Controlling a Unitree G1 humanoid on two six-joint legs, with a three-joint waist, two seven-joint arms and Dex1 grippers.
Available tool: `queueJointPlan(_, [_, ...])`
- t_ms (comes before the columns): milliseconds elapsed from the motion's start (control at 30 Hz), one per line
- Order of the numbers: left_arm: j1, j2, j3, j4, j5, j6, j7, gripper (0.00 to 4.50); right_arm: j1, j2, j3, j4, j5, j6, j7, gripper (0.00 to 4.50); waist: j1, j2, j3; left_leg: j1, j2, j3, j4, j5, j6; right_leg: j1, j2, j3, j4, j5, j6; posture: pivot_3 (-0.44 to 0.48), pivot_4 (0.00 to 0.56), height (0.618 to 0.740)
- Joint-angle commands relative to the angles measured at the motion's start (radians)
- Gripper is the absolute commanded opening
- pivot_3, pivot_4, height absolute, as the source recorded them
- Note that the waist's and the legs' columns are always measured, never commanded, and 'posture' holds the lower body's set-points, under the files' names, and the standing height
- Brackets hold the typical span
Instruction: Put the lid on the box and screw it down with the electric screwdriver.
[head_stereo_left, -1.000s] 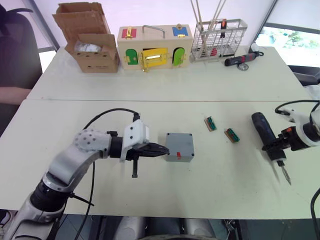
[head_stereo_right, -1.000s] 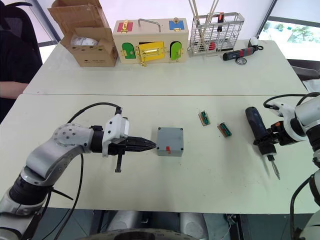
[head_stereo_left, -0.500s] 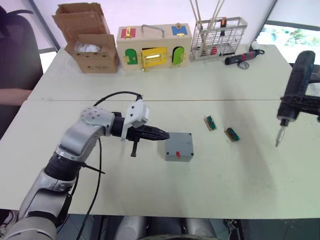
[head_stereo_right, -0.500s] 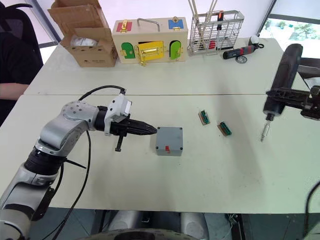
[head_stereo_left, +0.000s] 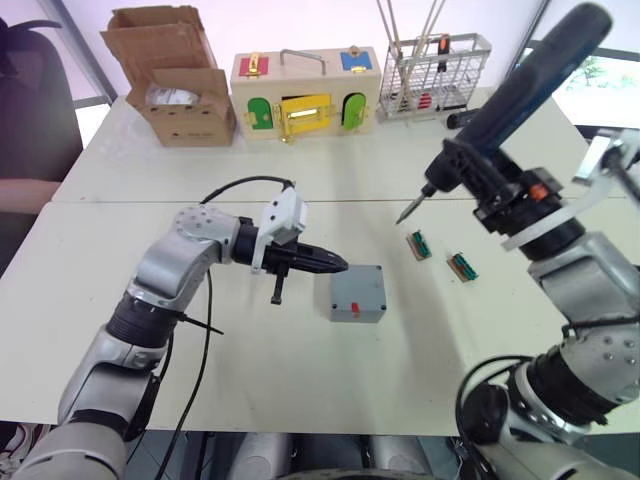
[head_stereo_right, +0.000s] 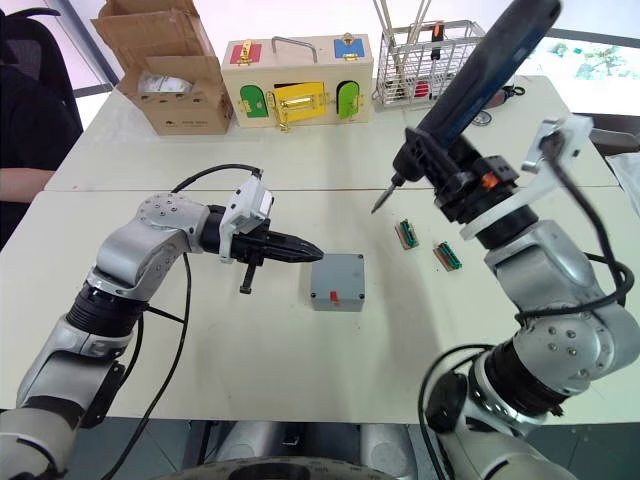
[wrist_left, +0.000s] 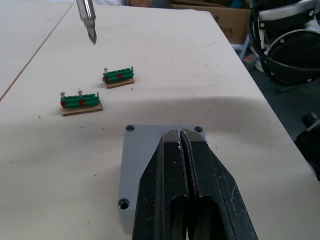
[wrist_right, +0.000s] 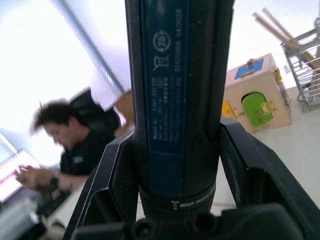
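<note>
Near the table's middle we see the small grey plastic box (head_stereo_left: 358, 293) with its flat grey lid (wrist_left: 161, 159) seated, our left claw (head_stereo_left: 338, 265) pinched empty at its left edge, while our right claw (head_stereo_right: 455, 180) clamps the thick black electric screwdriver (head_stereo_left: 510, 95), bit slanting down-left above and right of it.

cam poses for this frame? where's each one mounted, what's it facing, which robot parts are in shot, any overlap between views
Left and right eye: on the head, looking forward and down over the table; both arms show.
Left wrist: on the left arm, looking along the shut left end effector over the lid.
Right wrist: on the right arm, facing the electric screwdriver in the right end effector.
Shared: eye and left wrist views show the lid and the screwdriver's bit.
</note>
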Motion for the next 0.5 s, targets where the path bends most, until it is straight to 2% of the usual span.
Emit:
queueJointPlan(33, [0.017, -0.027, -0.043, 0.015, 0.042, -0.028, 0.011, 0.0, 0.049, -0.022, 0.097, -0.055, -0.032, -0.155, 0.017, 1.96, -0.004, 0.0, 0.0, 0.0, 0.001, 0.0, 0.0, 0.0, 0.0, 0.0, 0.001, 0.0, 0.0, 0.0, 0.0, 0.0, 0.15, 0.74])
queueJointPlan(233, [0.02, -0.076, -0.076, 0.111, 0.111, -0.095, 0.022, 0.0, 0.156, -0.072, 0.259, -0.037, -0.144, -0.326, 0.021, 1.96, -0.003, 0.0, 0.0, 0.001, 0.002, 0.0, 0.0, 0.0, 0.0, 0.0, 0.002, 0.0, 0.0, 0.0, 0.0, 0.0, 0.15, 0.74])
queueJointPlan(500, [0.038, -0.066, -0.094, 0.118, 0.152, -0.131, -0.001, 0.0, 0.231, -0.097, 0.375, -0.017, -0.207, -0.437, 0.019, 1.96, -0.001, -0.001, 0.0, 0.001, 0.002, 0.0, 0.0, 0.001, -0.001, 0.0, 0.002, 0.0, -0.001, 0.0, 0.0, 0.0, 0.15, 0.74])
